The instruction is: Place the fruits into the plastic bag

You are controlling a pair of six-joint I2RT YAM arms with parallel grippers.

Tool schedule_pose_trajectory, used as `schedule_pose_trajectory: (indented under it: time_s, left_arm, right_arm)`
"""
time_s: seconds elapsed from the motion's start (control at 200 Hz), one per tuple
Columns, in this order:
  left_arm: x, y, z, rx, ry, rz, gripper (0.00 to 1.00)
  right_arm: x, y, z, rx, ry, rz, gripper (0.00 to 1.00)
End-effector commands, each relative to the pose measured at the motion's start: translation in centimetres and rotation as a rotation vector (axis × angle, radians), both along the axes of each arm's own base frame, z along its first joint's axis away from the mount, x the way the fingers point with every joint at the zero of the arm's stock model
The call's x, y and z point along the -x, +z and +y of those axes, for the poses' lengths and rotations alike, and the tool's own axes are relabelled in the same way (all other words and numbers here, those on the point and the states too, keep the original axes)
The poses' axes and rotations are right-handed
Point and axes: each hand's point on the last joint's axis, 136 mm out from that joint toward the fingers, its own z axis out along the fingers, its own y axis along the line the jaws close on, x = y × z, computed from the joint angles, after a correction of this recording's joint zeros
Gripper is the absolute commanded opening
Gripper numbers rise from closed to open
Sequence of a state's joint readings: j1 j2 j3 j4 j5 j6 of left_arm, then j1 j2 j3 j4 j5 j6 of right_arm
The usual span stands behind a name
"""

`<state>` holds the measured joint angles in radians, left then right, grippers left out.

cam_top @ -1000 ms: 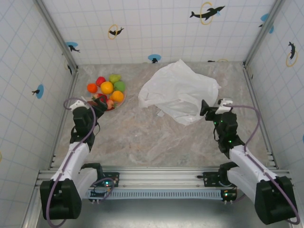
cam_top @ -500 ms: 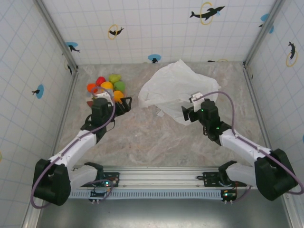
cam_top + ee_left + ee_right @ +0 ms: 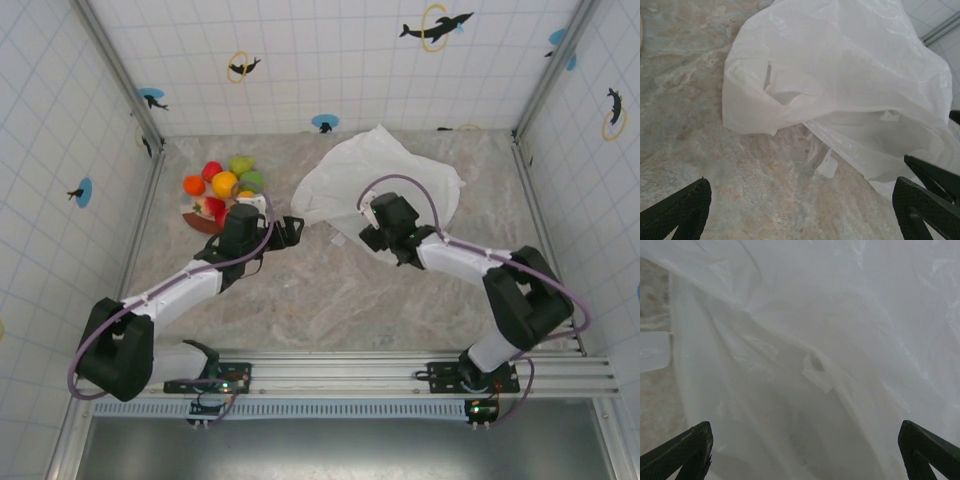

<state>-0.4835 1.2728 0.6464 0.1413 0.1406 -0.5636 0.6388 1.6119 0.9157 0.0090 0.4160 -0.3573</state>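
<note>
Several glossy fruits [image 3: 225, 184], red, orange and green, are heaped on a plate [image 3: 203, 222] at the far left. The crinkly white plastic bag [image 3: 385, 180] lies crumpled at the far centre. My left gripper [image 3: 288, 232] is open just left of the bag's near-left corner, above bare table. In the left wrist view the bag [image 3: 840, 85] spreads ahead of the open left gripper [image 3: 800, 186], nothing between its fingers. My right gripper [image 3: 366, 238] is open over the bag's near edge. In the right wrist view, bag film [image 3: 815, 365] lies right in front of the open right gripper [image 3: 804, 426].
The marble table [image 3: 320, 290] is walled by tiled panels left, right and behind. My left gripper's body covers the plate's near-right edge. A dark finger [image 3: 935, 176] of the other gripper shows at the right of the left wrist view.
Both arms have swung inward. The left gripper left the plate and moved right to the bag's corner; the right gripper moved left along the bag's near edge. Both stayed open.
</note>
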Motion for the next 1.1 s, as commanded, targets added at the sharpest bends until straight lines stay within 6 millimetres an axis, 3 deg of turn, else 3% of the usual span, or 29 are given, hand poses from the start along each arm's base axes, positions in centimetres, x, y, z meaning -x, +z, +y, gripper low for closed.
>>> schedule_pose_trajectory:
  time_s: [0.0,0.32,0.42,0.525,0.766,0.911,1.096]
  left_arm:
    - [-0.2,0.0,0.1,-0.037,0.005,-0.008,0.95]
    - [-0.1,-0.5,0.7,-0.071,0.021,0.001,0.95]
    - [-0.1,-0.5,0.8,-0.076,0.024,0.006,0.95]
    - [0.0,-0.5,1.0,-0.077,0.028,0.008,0.95]
    - [0.2,-0.7,1.1,-0.077,0.034,0.017,0.95]
    - [0.3,-0.5,1.3,-0.072,0.043,0.01,0.95]
    - [0.9,0.7,0.5,-0.018,0.019,-0.018,0.95]
  right_arm:
    - [-2.4,0.3,-0.8,0.108,-0.022,-0.002,0.96]
    - [-6.8,-3.3,-1.1,0.201,-0.024,0.148,0.88]
    - [-7.8,-4.7,-1.4,0.234,-0.033,0.173,0.8]
    - [-8.9,-5.2,-1.7,0.24,-0.055,0.163,0.63]
    - [-9.7,-4.8,-1.7,0.18,-0.059,0.127,0.25]
    - [-9.5,-3.5,-1.7,0.135,-0.074,0.1,0.0]
    - [-8.5,-0.6,-2.1,-0.059,-0.119,0.118,0.0]
